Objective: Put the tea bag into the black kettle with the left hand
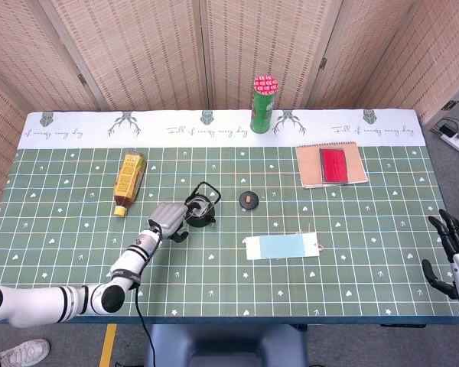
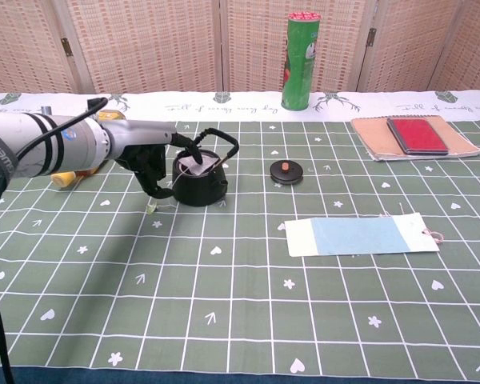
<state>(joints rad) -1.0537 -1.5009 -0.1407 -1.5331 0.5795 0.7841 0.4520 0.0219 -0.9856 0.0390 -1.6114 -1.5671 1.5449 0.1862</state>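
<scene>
The left hand (image 2: 148,154), left of centre in the chest view, reaches a finger into the black kettle (image 2: 199,179), touching the tea bag (image 2: 194,166) already inside; any grip cannot be told.

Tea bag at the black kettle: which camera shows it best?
The chest view: the white tea bag shows in the black kettle's open mouth, beside the left hand's fingers. The head view shows only a pale blur there.
</scene>
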